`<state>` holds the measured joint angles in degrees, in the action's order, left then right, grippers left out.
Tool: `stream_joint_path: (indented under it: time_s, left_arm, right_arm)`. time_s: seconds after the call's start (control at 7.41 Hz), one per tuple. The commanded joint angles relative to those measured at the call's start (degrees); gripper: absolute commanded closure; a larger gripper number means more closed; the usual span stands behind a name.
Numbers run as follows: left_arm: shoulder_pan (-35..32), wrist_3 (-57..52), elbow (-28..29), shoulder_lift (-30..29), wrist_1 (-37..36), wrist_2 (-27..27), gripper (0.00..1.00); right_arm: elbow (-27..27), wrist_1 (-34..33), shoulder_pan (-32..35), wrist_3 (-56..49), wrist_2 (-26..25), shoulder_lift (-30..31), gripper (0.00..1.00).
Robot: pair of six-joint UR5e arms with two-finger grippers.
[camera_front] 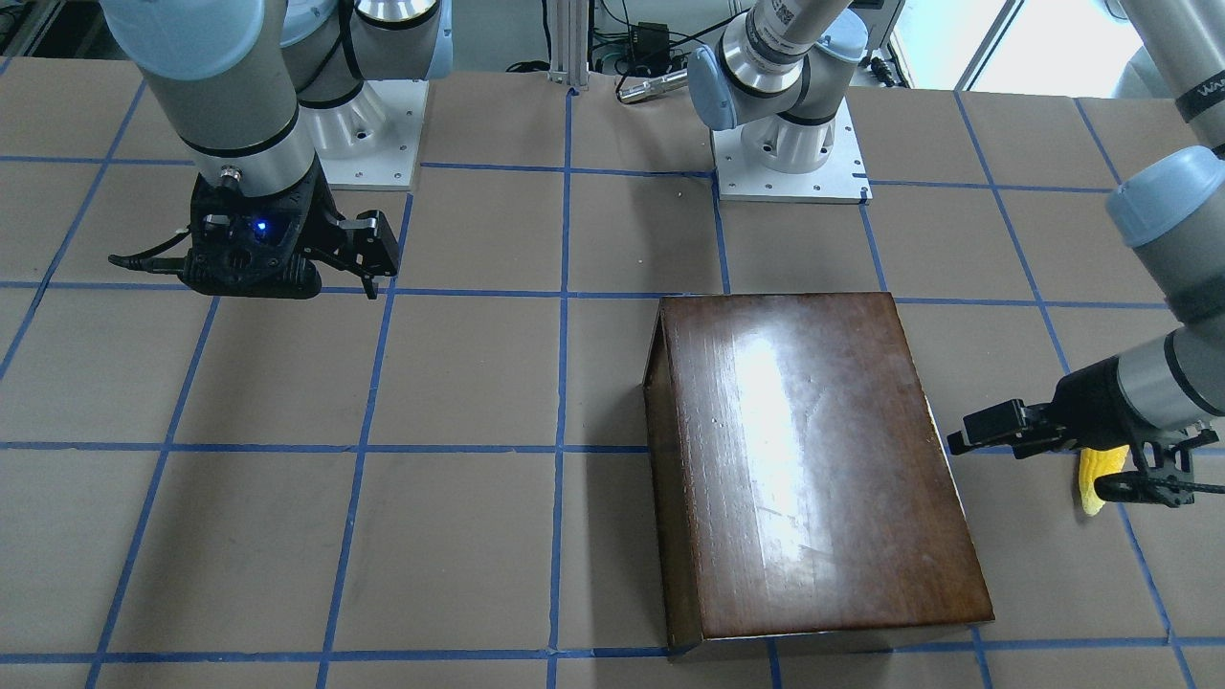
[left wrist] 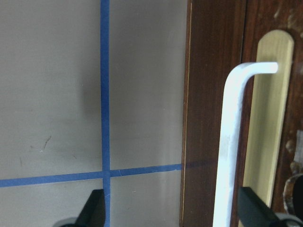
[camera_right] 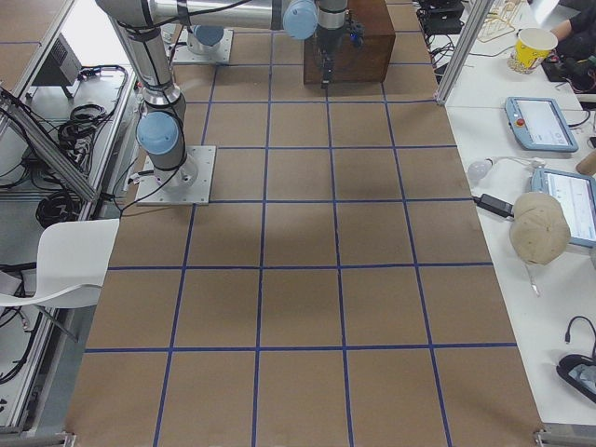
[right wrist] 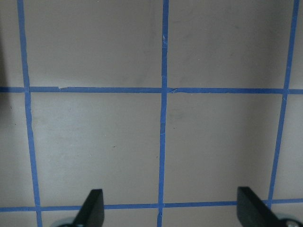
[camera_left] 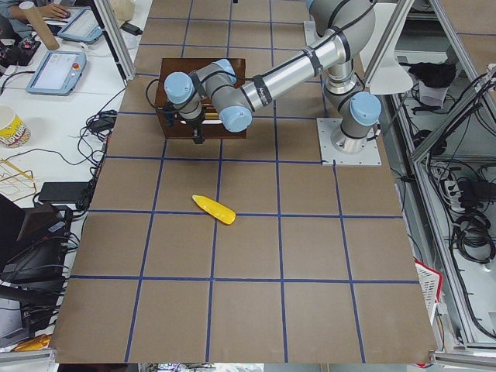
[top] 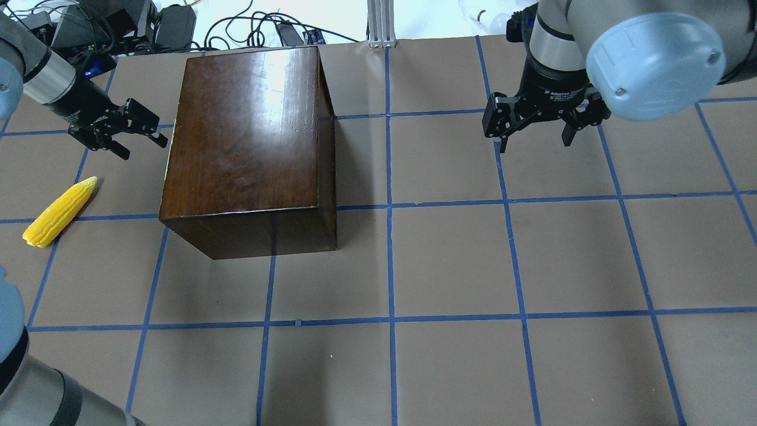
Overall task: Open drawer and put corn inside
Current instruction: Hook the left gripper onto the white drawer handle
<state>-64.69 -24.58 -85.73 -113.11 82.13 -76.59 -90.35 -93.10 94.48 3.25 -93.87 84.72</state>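
The glossy dark-brown box (top: 248,130) stands left of the table's middle. Its drawer is shut. The left wrist view shows the dark front panel (left wrist: 215,94) with a white bar handle (left wrist: 232,142) over a brass plate. My left gripper (top: 144,148) is open and empty, just left of the box, facing that panel without touching it; it also shows in the front-facing view (camera_front: 962,440). The yellow corn (top: 59,213) lies on the table nearer the robot than that gripper, and is half hidden behind it in the front-facing view (camera_front: 1091,483). My right gripper (top: 535,144) hangs open and empty over bare table, far right.
The table is brown paper with a grid of blue tape (top: 387,207). The arm bases (camera_front: 790,153) stand at the robot's edge. Cables and gear (top: 148,23) lie beyond the far edge. Desks with tablets (camera_right: 540,121) flank the operators' side.
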Motion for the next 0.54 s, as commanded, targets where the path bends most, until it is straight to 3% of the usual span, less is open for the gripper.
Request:
stream_joint_path:
  time_s: [0.0, 0.4]
  left_arm:
    - [0.0, -3.18, -0.4, -0.01, -0.04, -0.05, 0.0]
    - [0.0, -2.85, -1.45, -0.27, -0.04, 3.54, 0.0]
  right_arm:
    - [0.0, 0.02, 0.0, 0.0, 0.0, 0.0, 0.0]
    - [0.0, 0.02, 0.0, 0.0, 0.0, 0.0, 0.0]
